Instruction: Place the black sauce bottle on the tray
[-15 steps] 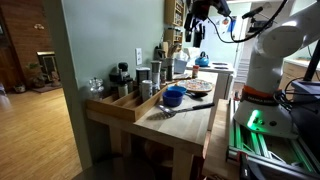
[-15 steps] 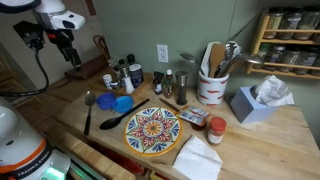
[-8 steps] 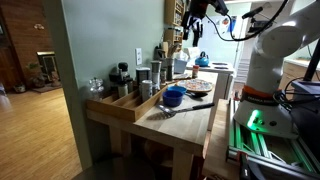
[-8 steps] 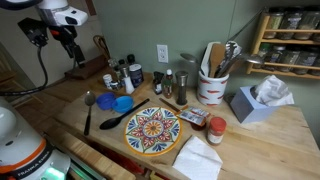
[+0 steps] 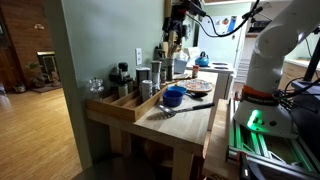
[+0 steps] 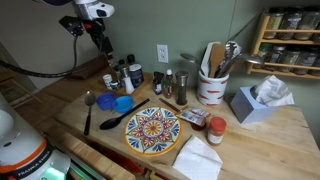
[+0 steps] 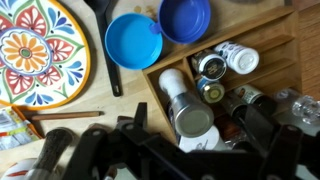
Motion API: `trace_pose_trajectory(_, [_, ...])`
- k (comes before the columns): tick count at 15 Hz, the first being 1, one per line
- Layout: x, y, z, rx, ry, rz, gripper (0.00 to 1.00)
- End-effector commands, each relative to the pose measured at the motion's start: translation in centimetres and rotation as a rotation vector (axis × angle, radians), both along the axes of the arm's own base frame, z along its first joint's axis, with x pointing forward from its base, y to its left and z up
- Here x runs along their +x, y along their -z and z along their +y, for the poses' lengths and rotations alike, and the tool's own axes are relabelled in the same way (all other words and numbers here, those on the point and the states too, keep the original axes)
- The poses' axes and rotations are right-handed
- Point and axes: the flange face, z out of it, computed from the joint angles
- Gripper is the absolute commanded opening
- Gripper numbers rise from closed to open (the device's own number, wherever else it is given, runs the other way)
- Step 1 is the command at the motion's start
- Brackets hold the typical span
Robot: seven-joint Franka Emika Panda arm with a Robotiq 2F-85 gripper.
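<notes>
the gripper (image 6: 104,45) has swung sideways in the last half second. it hung over the table farther from the wall before; now it sits high over the crowd of jars and canisters (image 6: 172,84) along the back edge, and the wrist view looks straight down onto them. its fingers (image 7: 75,150) look spread wide with nothing between them, though that view is smeared by the motion.

the bottle (image 6: 108,80), dark with a pale label, seems to stand upright at the end of that crowd, just behind the blue bowl (image 6: 122,104). from this angle i cannot tell whether it is inside the tray (image 5: 118,108) or just beside its wall. in the wrist view the nearby containers all sit in the tray's compartments, and i cannot pick the bottle out among the dark tops.

so this reads as the approach: nothing is gripped yet. the arm is still well above the bottle, and the neighbours stand close, so the descent will need care.
</notes>
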Motion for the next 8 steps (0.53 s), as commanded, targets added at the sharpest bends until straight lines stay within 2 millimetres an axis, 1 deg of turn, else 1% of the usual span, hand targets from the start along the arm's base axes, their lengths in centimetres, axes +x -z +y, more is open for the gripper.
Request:
trace_pose_trajectory(1, [5.7, 1.4, -3.1, -0.097, 0.048, 0.035, 1.00])
trace_pose_trajectory(3, [8.0, 2.3, -4.6, -0.128, 0.058, 0.053, 1.00])
trace_pose_trajectory(8, [13.0, 5.3, -6.8, -0.140, 0.093, 0.075, 1.00])
